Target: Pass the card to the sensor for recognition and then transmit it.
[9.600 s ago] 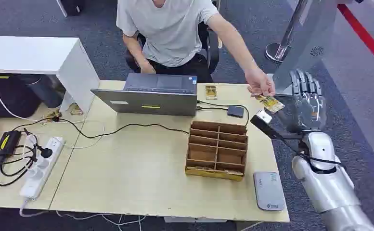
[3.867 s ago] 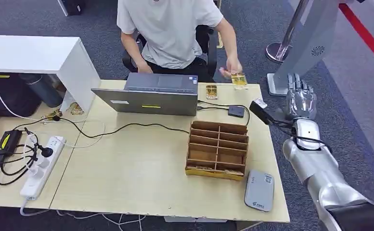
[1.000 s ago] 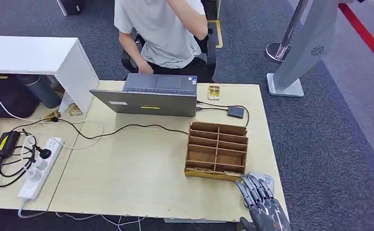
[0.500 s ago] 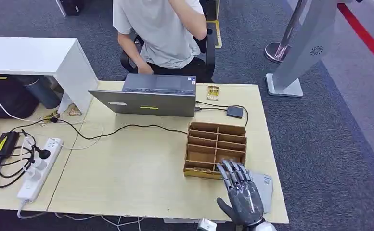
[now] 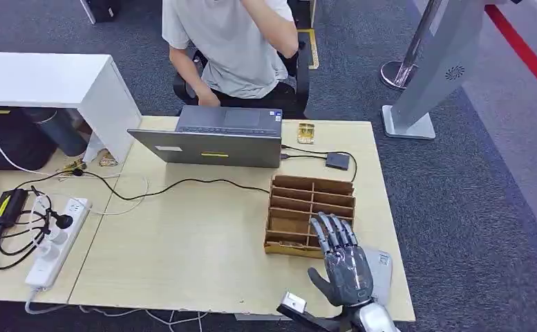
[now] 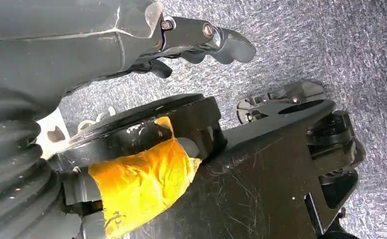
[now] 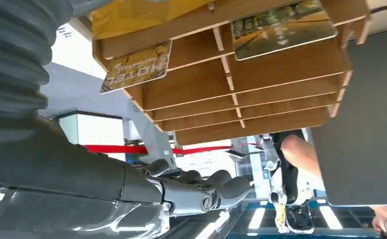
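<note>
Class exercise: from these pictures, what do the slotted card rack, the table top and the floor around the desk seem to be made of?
Card rack: looks like thin unpainted wood or plywood, matte, with slotted dividers and pale cut edges.
Table: probably laminated board with a light wood-grain print, smooth and slightly glossy.
Floor: seemingly grey short-pile carpet, speckled and dull; the left wrist view shows its nubby texture.

Glossy dark-grey right hand [image 5: 346, 266] with segmented fingers, ribbed grey wrist cover, perhaps yellow tape near left hand [image 6: 201, 37].
</note>
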You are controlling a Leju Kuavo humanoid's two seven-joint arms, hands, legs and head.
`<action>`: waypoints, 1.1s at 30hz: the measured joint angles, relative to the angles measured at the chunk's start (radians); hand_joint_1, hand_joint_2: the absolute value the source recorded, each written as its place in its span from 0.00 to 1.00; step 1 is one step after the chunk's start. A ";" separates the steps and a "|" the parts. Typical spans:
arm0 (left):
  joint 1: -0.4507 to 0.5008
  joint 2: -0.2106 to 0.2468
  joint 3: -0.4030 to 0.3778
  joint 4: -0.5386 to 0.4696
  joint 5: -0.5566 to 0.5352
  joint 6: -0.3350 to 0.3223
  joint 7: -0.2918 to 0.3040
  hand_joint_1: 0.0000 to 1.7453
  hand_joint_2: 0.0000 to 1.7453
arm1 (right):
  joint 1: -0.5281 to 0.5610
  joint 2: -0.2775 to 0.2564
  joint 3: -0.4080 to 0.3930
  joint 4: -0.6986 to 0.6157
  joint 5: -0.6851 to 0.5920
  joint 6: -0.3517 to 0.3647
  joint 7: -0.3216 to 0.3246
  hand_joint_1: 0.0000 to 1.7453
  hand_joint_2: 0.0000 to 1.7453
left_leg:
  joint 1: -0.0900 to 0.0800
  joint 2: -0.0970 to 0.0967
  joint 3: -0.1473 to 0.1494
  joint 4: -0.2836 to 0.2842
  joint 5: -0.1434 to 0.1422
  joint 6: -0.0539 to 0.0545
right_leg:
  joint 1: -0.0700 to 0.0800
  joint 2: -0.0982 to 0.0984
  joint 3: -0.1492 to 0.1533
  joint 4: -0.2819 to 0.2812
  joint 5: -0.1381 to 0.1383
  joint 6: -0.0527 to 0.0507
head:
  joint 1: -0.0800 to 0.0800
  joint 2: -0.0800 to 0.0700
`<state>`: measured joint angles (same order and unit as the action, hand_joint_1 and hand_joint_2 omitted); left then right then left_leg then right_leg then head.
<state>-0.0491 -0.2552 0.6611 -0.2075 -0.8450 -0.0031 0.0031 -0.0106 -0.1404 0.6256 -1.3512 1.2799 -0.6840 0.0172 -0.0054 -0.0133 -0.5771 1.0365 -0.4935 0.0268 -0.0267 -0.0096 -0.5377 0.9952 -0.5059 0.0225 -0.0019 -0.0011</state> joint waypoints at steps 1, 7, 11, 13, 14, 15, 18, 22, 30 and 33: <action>0.000 0.000 0.000 0.000 0.000 0.000 0.000 0.00 1.00 | 0.000 0.000 -0.003 0.001 0.004 0.000 0.004 0.00 1.00 | 0.000 0.000 0.000 0.000 0.000 0.000 | 0.000 0.000 0.000 0.000 0.000 0.000 | 0.000 0.000; 0.000 0.000 0.000 0.000 -0.001 0.000 0.000 0.00 1.00 | 0.017 -0.003 -0.037 -0.018 0.013 -0.003 0.015 0.00 1.00 | 0.000 0.000 0.000 0.000 0.000 0.000 | 0.000 0.000 0.000 0.000 0.000 0.000 | 0.000 0.000; 0.000 0.000 0.000 0.000 0.000 0.003 0.000 0.00 1.00 | 0.044 -0.018 -0.064 -0.050 0.019 -0.003 0.030 0.00 1.00 | 0.000 0.000 0.000 0.000 0.000 0.000 | 0.000 0.000 0.000 0.000 0.000 0.000 | 0.000 0.000; 0.000 0.000 0.000 0.000 0.000 0.004 0.000 0.00 1.00 | 0.061 -0.028 -0.076 -0.067 0.020 -0.003 0.035 0.00 1.00 | 0.000 0.000 0.000 0.000 0.000 0.000 | 0.000 0.000 0.000 0.000 0.000 0.000 | 0.000 0.000; 0.000 0.000 0.000 0.000 0.001 0.004 0.000 0.00 1.00 | 0.070 -0.033 -0.081 -0.075 0.020 -0.004 0.039 0.00 1.00 | 0.000 0.000 0.000 0.000 0.000 0.000 | 0.000 0.000 0.000 0.000 0.000 0.000 | 0.000 0.000; 0.000 0.000 0.000 0.000 0.001 0.005 0.000 0.00 1.00 | 0.078 -0.038 -0.084 -0.084 0.020 -0.005 0.042 0.00 1.00 | 0.000 0.000 0.000 0.000 0.000 0.000 | 0.000 0.000 0.000 0.000 0.000 0.000 | 0.000 0.000; 0.000 0.000 0.000 0.000 0.001 0.006 0.000 0.00 1.00 | 0.096 -0.050 -0.088 -0.104 0.022 -0.006 0.048 0.00 1.00 | 0.000 0.000 0.000 0.000 0.000 0.000 | 0.000 0.000 0.000 0.000 0.000 0.000 | 0.000 0.000; 0.000 0.000 0.001 0.000 0.002 0.006 0.000 0.00 1.00 | 0.110 -0.056 -0.088 -0.128 0.024 -0.006 0.050 0.00 1.00 | 0.000 0.000 0.000 0.000 0.000 0.000 | 0.000 0.000 0.000 0.000 0.000 0.000 | 0.000 0.000; 0.000 0.000 0.001 0.000 -0.002 0.006 0.000 0.00 1.00 | 0.116 -0.057 -0.078 -0.144 0.025 -0.005 0.051 0.00 1.00 | 0.000 0.000 0.000 0.000 0.000 0.000 | 0.000 0.000 0.000 0.000 0.000 0.000 | 0.000 0.000; 0.000 0.000 0.001 0.000 -0.009 0.006 0.000 0.00 1.00 | 0.111 -0.057 -0.069 -0.135 0.021 -0.003 0.051 0.00 1.00 | 0.000 0.000 0.000 0.000 0.000 0.000 | 0.000 0.000 0.000 0.000 0.000 0.000 | 0.000 0.000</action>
<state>-0.0495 -0.2556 0.6622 -0.2075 -0.8537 0.0027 0.0031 0.1001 -0.1976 0.5570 -1.4866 1.3008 -0.6867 0.0687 -0.0053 -0.0131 -0.5774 1.0364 -0.4937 0.0268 -0.0266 -0.0095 -0.5379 0.9950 -0.5059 0.0225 -0.0015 -0.0011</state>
